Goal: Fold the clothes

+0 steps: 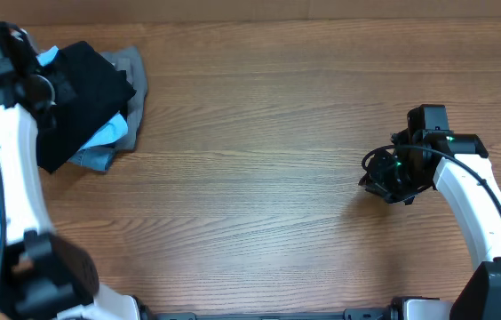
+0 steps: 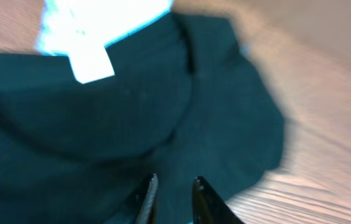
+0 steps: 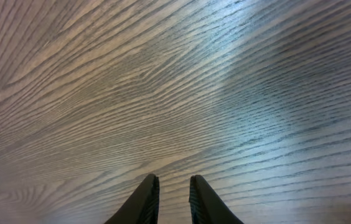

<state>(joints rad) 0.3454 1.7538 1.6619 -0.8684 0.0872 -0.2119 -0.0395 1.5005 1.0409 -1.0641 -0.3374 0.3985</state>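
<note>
The clothes, a plain black garment (image 1: 86, 89), lie crumpled on top of a pile at the table's far left corner. In the left wrist view the black cloth (image 2: 132, 118) fills most of the picture, and its small white label (image 2: 92, 63) shows near the top. My left gripper (image 2: 174, 182) hangs well above the cloth, its jaws a narrow gap apart with nothing pinched between them; from overhead the left gripper (image 1: 53, 89) is over the pile. My right gripper (image 3: 172, 179) hovers over bare wood at the right, slightly open and empty, and shows from overhead as well (image 1: 377, 180).
Under the black garment lie a light blue shirt (image 1: 104, 135) and a grey garment (image 1: 137, 78). The light blue cloth (image 2: 101, 18) also shows beyond the label. The wooden table (image 1: 259, 160) stretches between the two arms.
</note>
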